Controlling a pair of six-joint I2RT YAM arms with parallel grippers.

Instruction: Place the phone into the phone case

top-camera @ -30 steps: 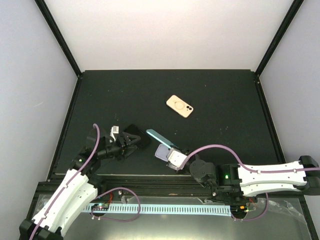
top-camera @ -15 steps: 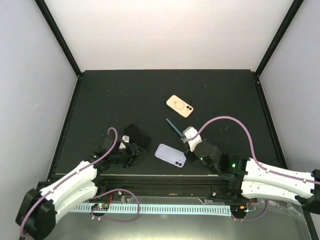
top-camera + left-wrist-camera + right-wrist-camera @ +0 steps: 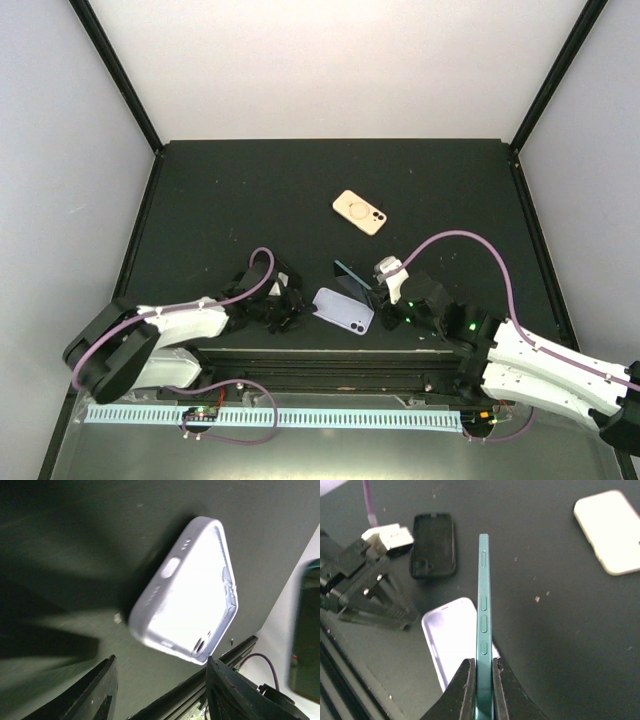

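The teal phone [image 3: 484, 615] stands on edge above the table, with my right gripper [image 3: 483, 680] shut on its lower end. Directly beneath and to its left lies the lilac phone case [image 3: 450, 640], open side up. From the top view the phone [image 3: 350, 272] hangs just behind the case [image 3: 343, 310], toward its right end, and the right gripper [image 3: 368, 286] holds it there. My left gripper [image 3: 160, 680] is open and low over the table, nothing between its fingers. The case [image 3: 192, 600] lies just ahead of its fingertips, apart from them. The left gripper [image 3: 296, 308] sits at the case's left side.
A beige case [image 3: 359, 212] lies farther back on the dark mat. A black case [image 3: 433, 545] lies beyond the left gripper. The table's front rail [image 3: 200, 695] runs close below the lilac case.
My left arm has swung right to the lilac case's left end and its jaws have narrowed. The right gripper has carried the phone back and down beside the case.
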